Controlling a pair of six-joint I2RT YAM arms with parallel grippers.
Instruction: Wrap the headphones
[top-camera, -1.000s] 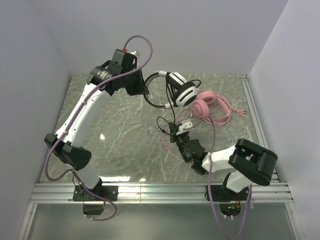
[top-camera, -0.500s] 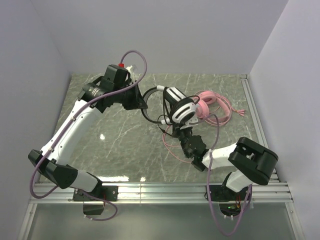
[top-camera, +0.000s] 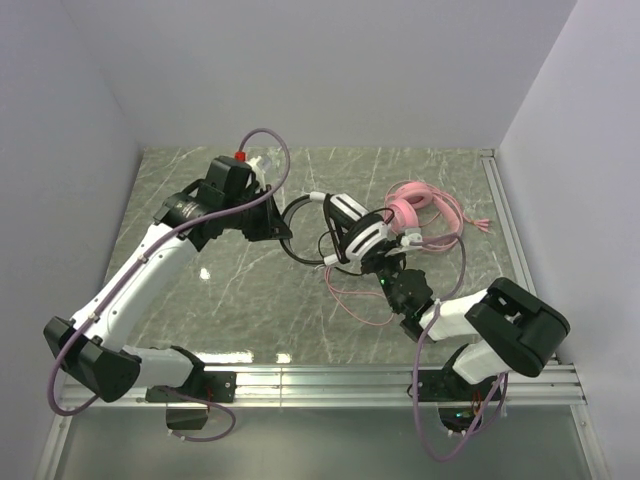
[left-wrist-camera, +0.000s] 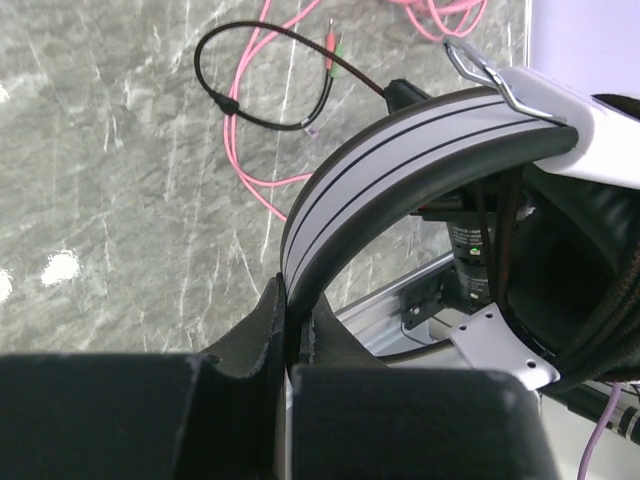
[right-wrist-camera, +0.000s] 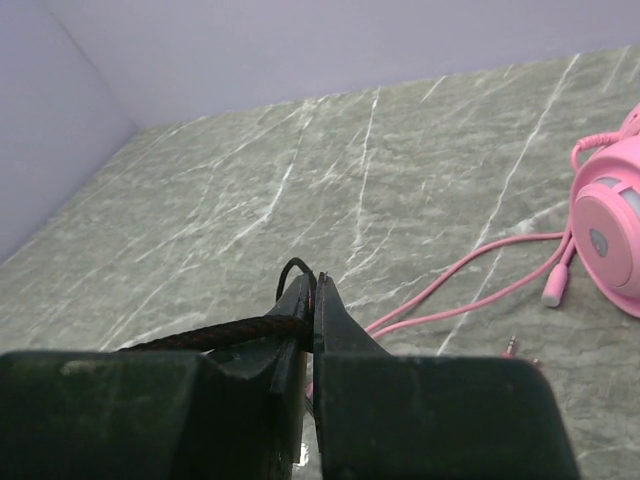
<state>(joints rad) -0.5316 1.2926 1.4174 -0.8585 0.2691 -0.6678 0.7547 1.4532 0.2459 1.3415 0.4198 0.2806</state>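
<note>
Left arm (top-camera: 150, 262) drawn nearer and lower, left fingers (left-wrist-camera: 255, 345) clamped on black-and-white headband (left-wrist-camera: 400, 150), right fingers (right-wrist-camera: 345, 330) pinching black cable (right-wrist-camera: 220, 332).

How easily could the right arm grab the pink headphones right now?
Probably not straight away: though the pink headphones lie close by, its gripper is shut on the black cable and must let go first.

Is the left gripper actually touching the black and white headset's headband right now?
Touching. The left wrist view shows the left gripper shut on the headband, with the striped band pinched between both fingers.
</note>
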